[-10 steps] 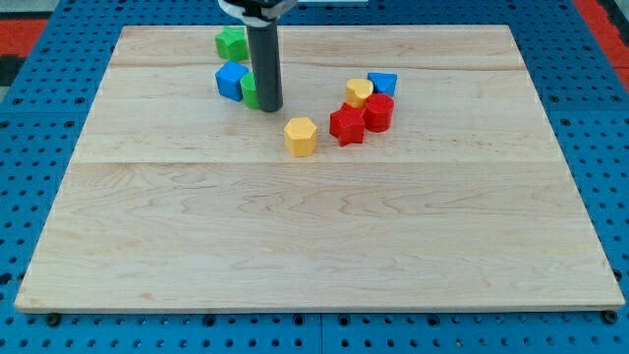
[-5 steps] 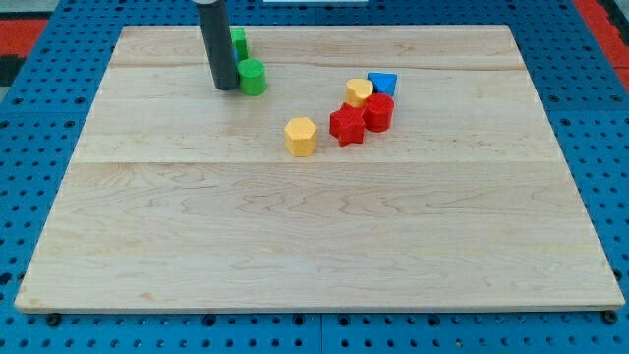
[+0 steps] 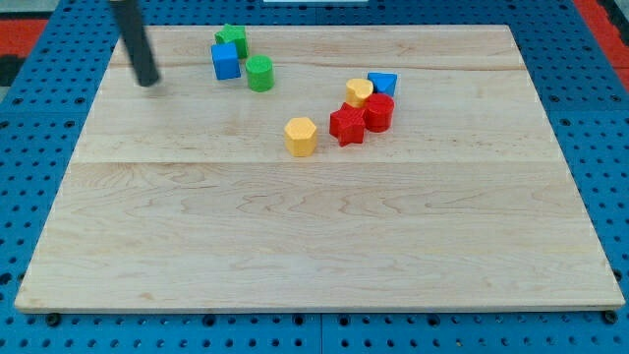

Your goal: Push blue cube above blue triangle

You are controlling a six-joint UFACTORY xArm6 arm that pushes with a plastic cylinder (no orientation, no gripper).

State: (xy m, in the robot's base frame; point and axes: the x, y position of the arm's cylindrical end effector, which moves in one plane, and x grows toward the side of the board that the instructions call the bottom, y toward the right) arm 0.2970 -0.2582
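Observation:
The blue cube (image 3: 225, 61) sits near the view's top, left of centre, touching a green block (image 3: 232, 40) above it and beside a green cylinder (image 3: 259, 74) on its right. The blue triangle (image 3: 383, 84) lies to the right, at the top of a cluster with a yellow block (image 3: 359, 92), a red cylinder (image 3: 378, 112) and a red star-like block (image 3: 346, 126). My tip (image 3: 147, 83) rests on the board well left of the blue cube, apart from every block.
A yellow hexagonal block (image 3: 301, 136) lies alone below and between the two groups. The wooden board (image 3: 314, 246) ends close behind the green block, with blue pegboard around it.
My tip has swept left, from beside the green cylinder to well left of the blue cube. The blue cube and green cylinder shifted slightly up; the cube shows again.

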